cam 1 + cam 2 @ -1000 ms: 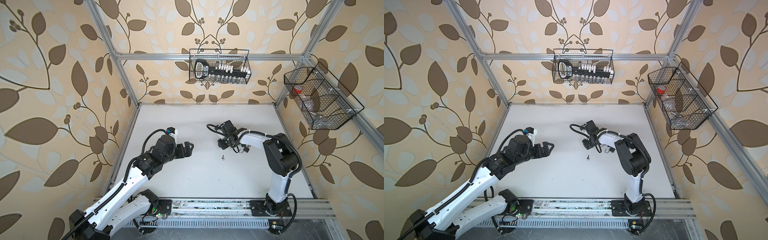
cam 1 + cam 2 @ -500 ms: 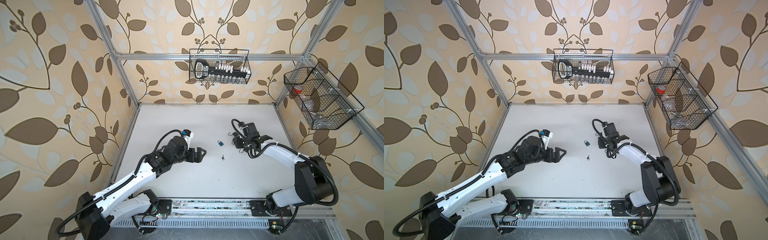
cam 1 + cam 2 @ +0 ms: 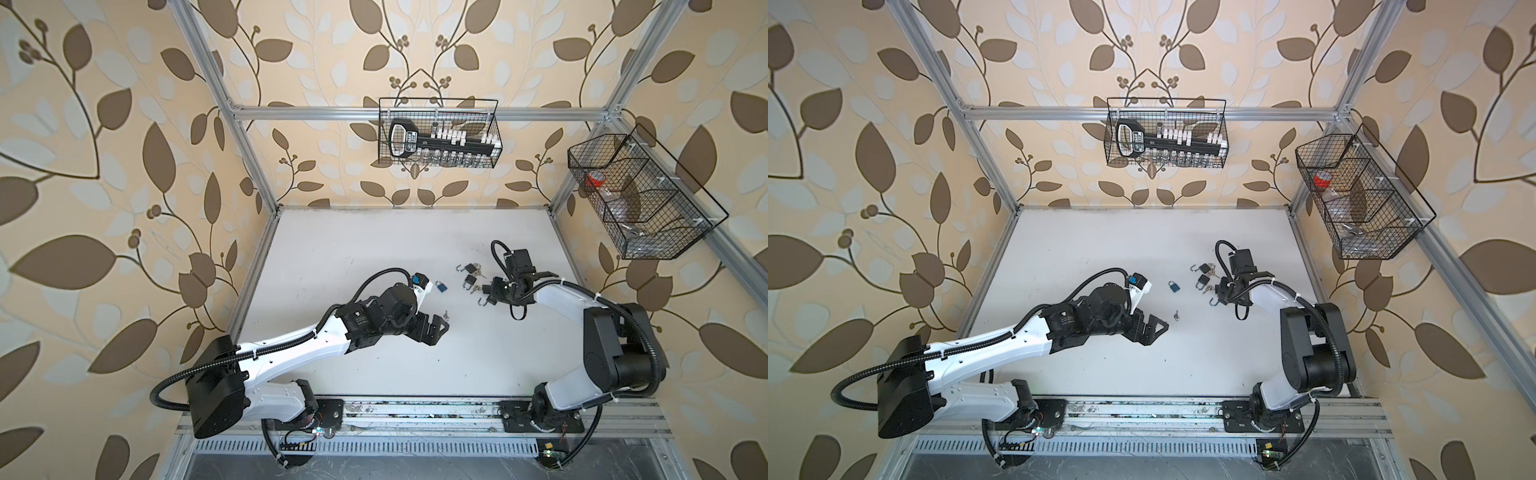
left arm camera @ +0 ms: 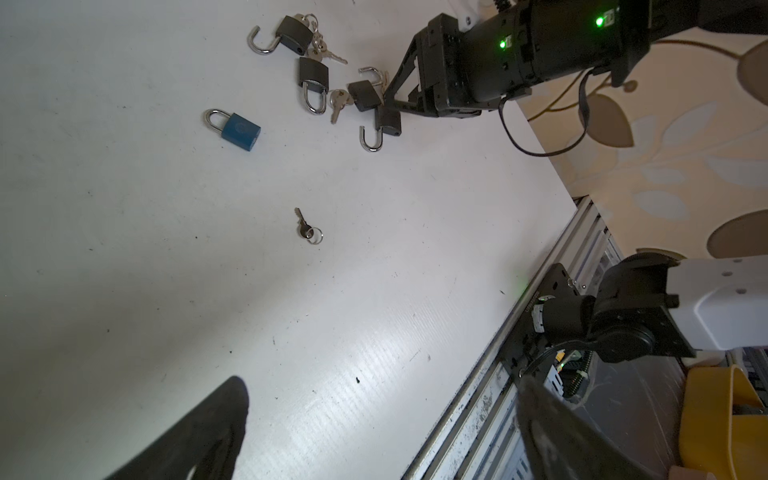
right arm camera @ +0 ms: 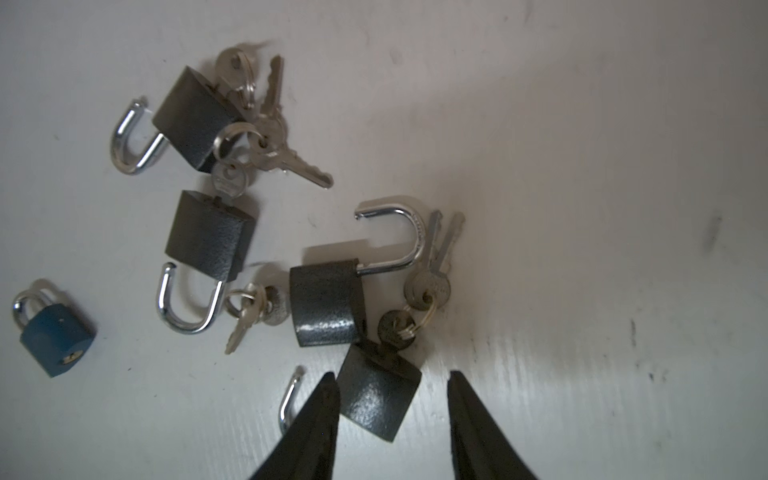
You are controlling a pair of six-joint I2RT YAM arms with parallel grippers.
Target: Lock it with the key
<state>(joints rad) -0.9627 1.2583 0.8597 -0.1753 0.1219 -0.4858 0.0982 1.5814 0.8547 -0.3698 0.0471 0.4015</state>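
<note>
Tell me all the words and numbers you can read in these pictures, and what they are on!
No text here is clear enough to read.
Label on the black key-shaped holder in the wire basket: lettering, too blurred to read.
Stamp on an open padlock shackle: too small to read.
Mark on a key head: blurred.
Print on the black base plate: too small to read.

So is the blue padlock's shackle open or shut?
Shut: in the right wrist view both legs of the shackle on the blue padlock enter its body, with no key in it.
</note>
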